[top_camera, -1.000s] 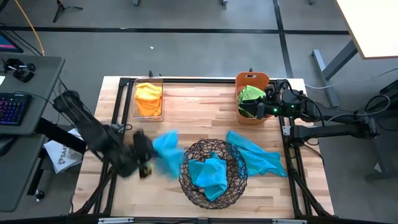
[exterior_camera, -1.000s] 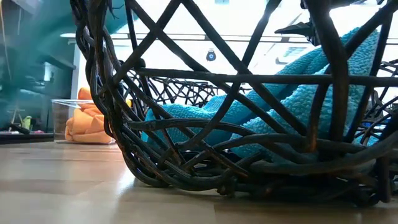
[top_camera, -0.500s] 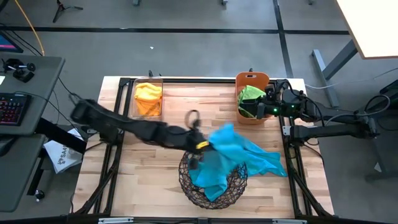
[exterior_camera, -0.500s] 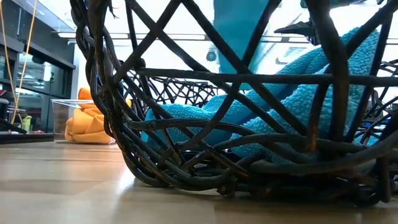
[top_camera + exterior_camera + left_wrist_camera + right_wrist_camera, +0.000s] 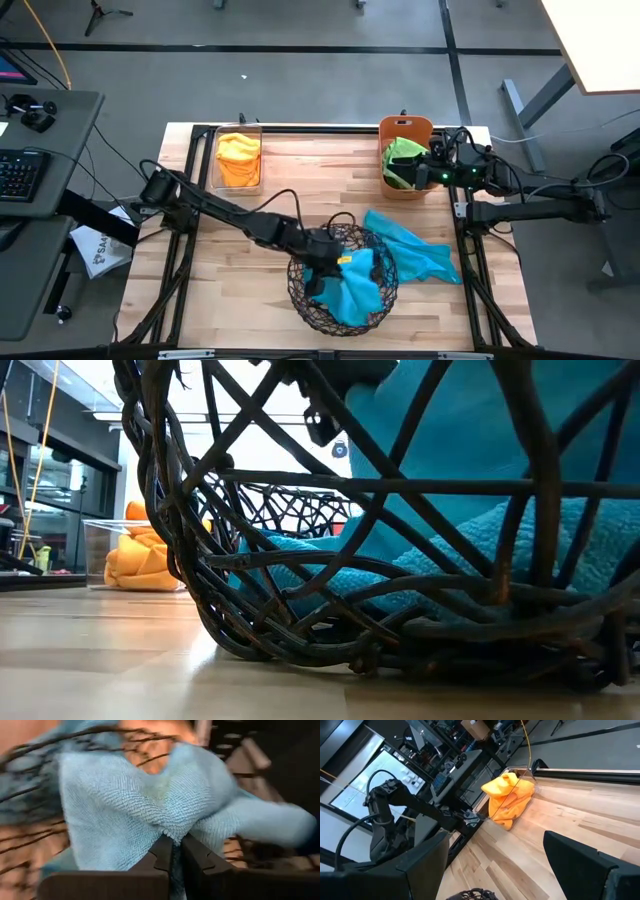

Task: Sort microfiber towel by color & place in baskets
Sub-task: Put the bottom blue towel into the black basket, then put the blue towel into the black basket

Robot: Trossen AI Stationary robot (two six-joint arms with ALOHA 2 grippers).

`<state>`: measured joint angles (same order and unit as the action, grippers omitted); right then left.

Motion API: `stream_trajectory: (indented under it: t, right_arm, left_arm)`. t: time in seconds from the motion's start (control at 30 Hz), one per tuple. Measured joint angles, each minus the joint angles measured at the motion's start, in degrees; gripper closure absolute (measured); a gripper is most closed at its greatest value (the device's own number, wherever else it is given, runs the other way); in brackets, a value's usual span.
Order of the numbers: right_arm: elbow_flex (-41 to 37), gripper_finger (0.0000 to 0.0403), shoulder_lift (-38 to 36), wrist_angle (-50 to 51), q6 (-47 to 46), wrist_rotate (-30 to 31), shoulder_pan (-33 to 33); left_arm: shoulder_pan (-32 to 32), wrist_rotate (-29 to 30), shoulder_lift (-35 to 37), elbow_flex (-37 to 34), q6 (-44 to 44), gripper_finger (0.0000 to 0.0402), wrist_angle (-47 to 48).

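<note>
My left gripper (image 5: 173,851) is pinched tight on a fold of a turquoise towel (image 5: 356,290), and I have it reaching out over the round wire-mesh bowl (image 5: 300,290) at the front middle of the table. To finish this drop well, I judge I should lower until the hanging cloth piles onto the turquoise already lying in the bowl, then part my fingers and lift straight up so no corner snags a wire or trails over the rim.

The towel hangs bunched from my fingers, so its long axis runs roughly up and down, the loose end pointing into the bowl; its exact lie I cannot tell.

Another turquoise towel (image 5: 415,250) sprawls on the wood just beside the bowl, stretched toward the table's right edge, and looks to be next.

My right gripper (image 5: 432,176) waits with fingers spread wide at the salmon-orange bin (image 5: 405,128) holding a lime green towel (image 5: 402,152). Orange towels (image 5: 238,158) fill the clear bin (image 5: 239,128) at the back left.
</note>
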<state>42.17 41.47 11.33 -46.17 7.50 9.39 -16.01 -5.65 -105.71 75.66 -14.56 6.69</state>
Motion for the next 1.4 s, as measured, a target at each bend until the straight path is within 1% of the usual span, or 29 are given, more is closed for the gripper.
stream_trajectory:
  t: [0.07,0.13,0.27,0.43,0.57,0.67,0.77,0.87,0.97,1.07,1.17,1.27,1.4]
  right_arm:
    - [0.0,0.0082,0.0,0.0,0.0,0.0,0.0]
    - [0.0,0.0082,0.0,0.0,-0.1,0.0,0.0]
    - [0.0,0.0082,-0.3,-0.1,-0.3,-0.5,0.0]
    - [0.0,0.0082,-1.5,-0.3,0.0,-0.6,0.0]
    - [0.0,0.0082,-3.0,0.0,0.8,-0.6,0.0]
    - [0.0,0.0082,-4.2,0.1,1.2,-0.7,0.0]
    - [0.0,0.0082,-5.2,1.9,1.1,-2.3,0.0]
    - [0.0,0.0082,-6.4,9.5,-0.4,-5.9,0.0]
    - [0.0,0.0082,-7.1,21.8,-3.5,-8.3,-0.1]
    - [0.0,0.0082,-6.7,35.9,-6.7,-10.1,-1.3]
    - [0.0,0.0082,-5.5,48.3,-8.0,-12.6,-3.4]
    - [0.0,0.0082,-4.5,54.4,-8.0,-13.8,-5.8]
    - [-0.3,0.0082,-2.1,57.3,-7.7,-15.1,-9.5]
  left_arm:
    - [0.3,3.2,0.5,0.0,-1.5,0.0385,1.5]
    - [0.9,4.7,1.3,0.0,-2.5,0.0369,1.4]
    - [2.2,4.7,3.5,0.5,-3.0,0.0324,2.0]
    - [3.8,4.5,7.5,2.3,-3.3,0.0259,5.6]
    - [4.2,4.4,9.4,3.4,-4.1,0.0217,8.7]
    - [4.4,4.0,11.2,4.7,-2.6,0.0200,12.7]
    - [5.0,3.8,15.2,6.1,-0.7,0.0195,17.8]
    - [6.1,5.7,21.1,6.3,-0.3,0.0195,20.2]
    - [6.4,12.5,26.9,5.3,-0.2,0.0194,20.9]
    - [6.3,18.5,32.9,0.9,-0.4,0.0194,18.6]
    - [6.3,22.1,37.7,-4.4,-3.4,0.0194,17.0]
    - [6.3,23.2,41.2,-8.9,-8.3,0.0194,14.5]
    - [6.0,24.1,43.8,-13.0,-11.8,0.0194,9.0]
